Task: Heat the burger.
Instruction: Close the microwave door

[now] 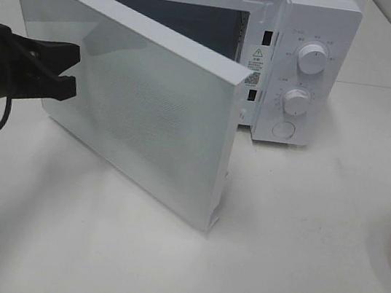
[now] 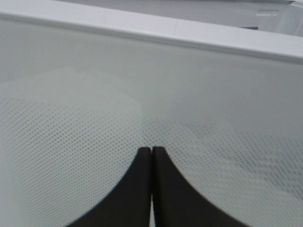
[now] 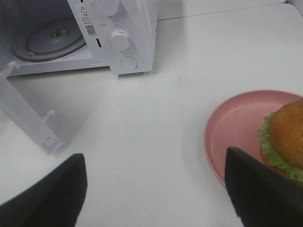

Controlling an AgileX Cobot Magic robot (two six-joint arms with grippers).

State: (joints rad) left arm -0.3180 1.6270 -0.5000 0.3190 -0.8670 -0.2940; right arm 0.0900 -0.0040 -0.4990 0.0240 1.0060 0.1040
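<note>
The burger [image 3: 284, 137] sits on my right side on a pink plate [image 3: 236, 130], which rests on the white table [image 1: 299, 243] well apart from the microwave [image 1: 308, 60]. Its bun is domed, glossy and golden-brown, with a frill of green lettuce below it. My right pincer [image 3: 156, 189] hangs above the table with its fingers spread wide, holding nothing. My left pincer [image 2: 151, 150] is pressed together, tips at the open microwave door [image 1: 136, 101].
</note>
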